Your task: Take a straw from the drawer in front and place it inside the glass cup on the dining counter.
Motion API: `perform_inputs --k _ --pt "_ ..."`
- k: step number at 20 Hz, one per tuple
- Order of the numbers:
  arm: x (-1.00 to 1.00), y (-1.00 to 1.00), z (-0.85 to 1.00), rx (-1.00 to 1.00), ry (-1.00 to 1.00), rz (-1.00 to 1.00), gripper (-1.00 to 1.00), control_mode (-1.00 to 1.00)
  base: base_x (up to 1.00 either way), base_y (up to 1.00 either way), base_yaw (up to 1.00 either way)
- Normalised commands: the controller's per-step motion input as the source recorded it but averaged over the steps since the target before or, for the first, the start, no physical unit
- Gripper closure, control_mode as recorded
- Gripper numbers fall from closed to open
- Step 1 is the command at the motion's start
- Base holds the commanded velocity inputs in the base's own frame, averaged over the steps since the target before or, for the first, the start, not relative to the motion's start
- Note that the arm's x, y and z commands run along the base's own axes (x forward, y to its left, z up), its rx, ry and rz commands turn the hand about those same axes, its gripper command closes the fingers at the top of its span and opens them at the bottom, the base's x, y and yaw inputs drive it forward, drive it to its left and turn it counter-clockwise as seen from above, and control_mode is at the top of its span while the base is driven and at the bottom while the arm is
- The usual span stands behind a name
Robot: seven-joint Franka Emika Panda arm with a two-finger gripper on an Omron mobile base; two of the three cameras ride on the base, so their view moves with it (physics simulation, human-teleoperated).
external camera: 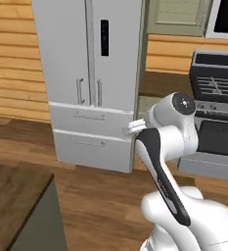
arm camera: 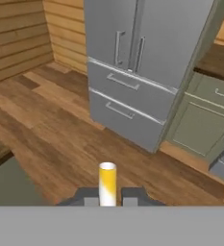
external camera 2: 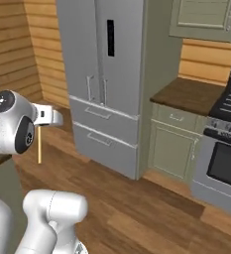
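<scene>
Seen from the hand camera, the gripper is clamped on the straw, whose pale-yellow end rises between the two dark fingertips. The right base view gives what that angle hides: the straw hangs straight down below the hand, over the wood floor. In the left base view, the dining counter fills the near left corner. Beyond stands the grey refrigerator, with green cabinets and a stove to its right.
</scene>
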Motion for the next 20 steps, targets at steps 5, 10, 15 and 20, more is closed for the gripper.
perform_inputs --k 5,10,15,20 --pt "0.00 0.00 0.00 0.00 0.00 0.00 1.00 1.00 1.00 -0.28 0.57" --pt "0.00 0.00 0.00 0.00 0.00 0.00 1.00 1.00 1.00 -0.34 0.60" --pt "0.00 0.00 0.00 0.00 0.00 0.00 1.00 1.00 1.00 -0.35 0.58" --pt "0.00 0.00 0.00 0.00 0.00 0.00 1.00 1.00 1.00 -0.27 0.58"
